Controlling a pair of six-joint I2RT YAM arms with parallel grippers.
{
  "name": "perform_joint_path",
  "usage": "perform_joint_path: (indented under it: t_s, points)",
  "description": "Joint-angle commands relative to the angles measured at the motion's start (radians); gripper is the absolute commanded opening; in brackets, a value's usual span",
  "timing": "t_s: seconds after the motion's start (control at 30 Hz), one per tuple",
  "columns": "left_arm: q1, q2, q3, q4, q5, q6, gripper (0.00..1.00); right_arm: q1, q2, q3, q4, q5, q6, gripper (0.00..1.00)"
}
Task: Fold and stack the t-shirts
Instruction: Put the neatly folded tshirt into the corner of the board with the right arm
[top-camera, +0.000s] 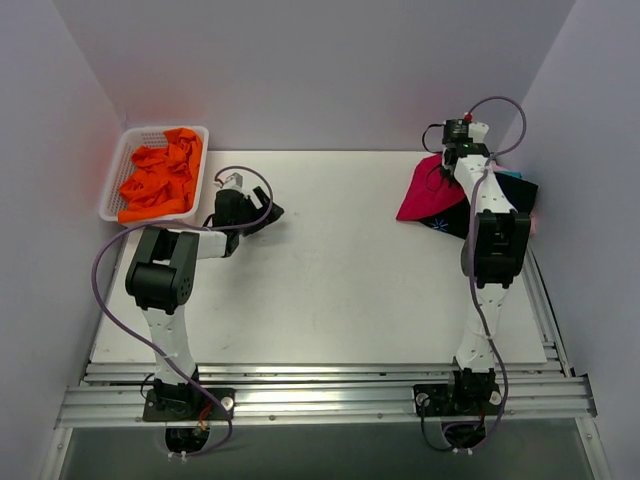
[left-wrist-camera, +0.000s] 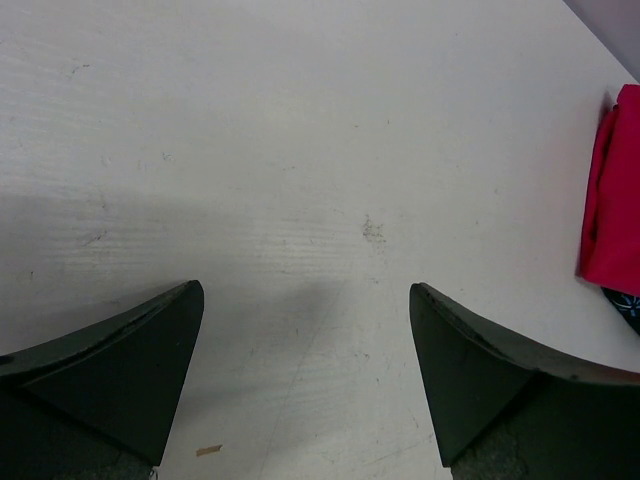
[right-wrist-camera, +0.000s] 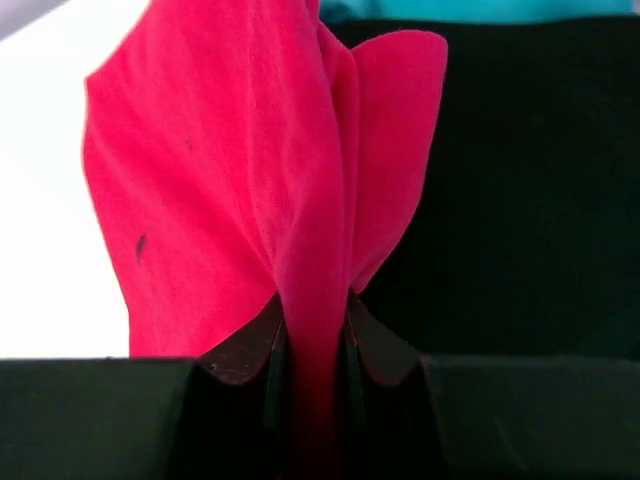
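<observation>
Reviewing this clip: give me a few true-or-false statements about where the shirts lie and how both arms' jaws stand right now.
1. The right jaws are shut on a fold of the red t-shirt. True.
2. The left jaws hold a black t-shirt. False: they stand open over the table, holding nothing.
3. The white basket holds orange cloth. True.
4. The red t-shirt lies in the basket. False: it lies at the table's far right, against the black t-shirt.
5. Beyond the black t-shirt, teal cloth shows. True.
</observation>
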Motion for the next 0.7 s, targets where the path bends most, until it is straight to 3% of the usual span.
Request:
perform_joint_path:
  t_s: [0.0,0.47,0.5,0.53,0.57,0.6,0.63,0.67]
  points:
    - [0.010,0.045,0.004,-0.030,0.026,-0.002,0.95,-0.058,-0.176,-0.060,0.015,0.063,-0.001,0.00]
    - [0.013,0.082,0.002,0.003,0.057,-0.008,0.95,-0.204,-0.290,-0.215,0.040,0.063,0.034,0.00]
    - [0.013,0.082,0.002,0.003,0.060,-0.007,0.95,-0.208,-0.288,-0.236,0.046,0.071,0.040,0.05]
    - [0.013,0.079,0.001,0.003,0.060,-0.007,0.95,-0.212,-0.279,-0.279,0.046,0.096,0.051,0.18]
    - [0.013,0.075,-0.001,0.002,0.060,-0.007,0.95,-0.224,-0.274,-0.301,0.052,0.101,0.075,0.44]
    - [0.013,0.073,-0.003,0.003,0.062,-0.005,0.95,-0.230,-0.267,-0.324,0.055,0.101,0.086,0.92]
    - [0.013,0.067,-0.007,0.003,0.060,-0.005,0.95,-0.236,-0.248,-0.357,0.056,0.103,0.097,1.00]
    - [0.013,0.065,-0.009,0.003,0.062,-0.005,0.95,-0.248,-0.239,-0.373,0.054,0.106,0.111,1.00]
